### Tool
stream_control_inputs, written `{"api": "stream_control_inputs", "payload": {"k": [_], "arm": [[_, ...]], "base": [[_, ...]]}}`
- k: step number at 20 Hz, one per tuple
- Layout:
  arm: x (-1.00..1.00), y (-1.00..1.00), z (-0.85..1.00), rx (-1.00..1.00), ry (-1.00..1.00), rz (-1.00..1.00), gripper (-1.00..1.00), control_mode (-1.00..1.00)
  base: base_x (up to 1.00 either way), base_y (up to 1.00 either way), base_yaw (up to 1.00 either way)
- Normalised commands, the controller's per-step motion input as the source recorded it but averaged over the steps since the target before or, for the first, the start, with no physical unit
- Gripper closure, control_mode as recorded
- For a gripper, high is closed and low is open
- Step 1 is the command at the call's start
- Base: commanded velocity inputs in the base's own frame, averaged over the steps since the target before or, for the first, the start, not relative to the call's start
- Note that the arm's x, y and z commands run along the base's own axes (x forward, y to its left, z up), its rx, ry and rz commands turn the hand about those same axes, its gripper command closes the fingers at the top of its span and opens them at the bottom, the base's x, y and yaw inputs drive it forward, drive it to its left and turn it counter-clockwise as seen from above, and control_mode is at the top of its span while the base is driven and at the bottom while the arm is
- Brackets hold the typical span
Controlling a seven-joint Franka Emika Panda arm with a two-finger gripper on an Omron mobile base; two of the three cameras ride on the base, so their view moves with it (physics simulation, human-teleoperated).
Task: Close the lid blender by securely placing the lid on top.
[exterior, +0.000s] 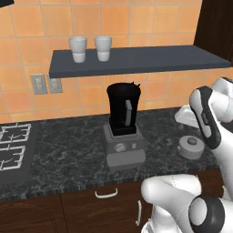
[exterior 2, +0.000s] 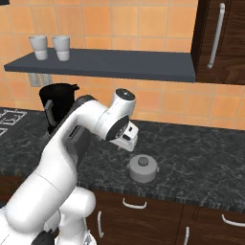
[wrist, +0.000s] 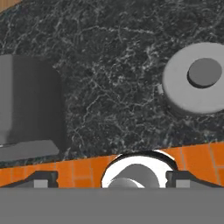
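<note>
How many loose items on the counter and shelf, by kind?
White cups on the shelf: 2
Blender on the counter: 1
Grey lid on the counter: 1
Total: 4

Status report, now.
Gripper open, empty, above the counter. Lid on counter, right of blender. Jar top open. Nothing blocking.

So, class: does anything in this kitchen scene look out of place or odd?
Yes: the lid lies on the counter, apart from the blender, whose jar stands open on top. Nothing looks spilled, tipped or damaged.
</note>
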Motion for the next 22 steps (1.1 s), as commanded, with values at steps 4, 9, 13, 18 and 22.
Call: {"api": "stream_control_inputs", "payload": {"k": [4, 9, 13, 18, 22], "arm": [[0.36, -1.00, -0.61, 0.00, 0.23, -0.39, -1.00, -1.00], [0.57, -0.31, -0.46, -0.13, 0.19, -0.21, -1.00, -1.00], [0.41, -0.16, -0.25, -0.02, 0.21, -0.16, -1.00, -1.00], [0.06, -0.51, -0.25, 0.01, 0.11, -0.11, -1.00, -1.00], [0.00, -0.22, -0.09, 0.03, 0.00, -0.03, -1.00, -1.00]], "base": [[0.00, 0.00, 0.00], [0.00, 0.00, 0.00], [0.00, 0.00, 0.00], [0.00, 0.00, 0.00], [0.00, 0.00, 0.00]]}}
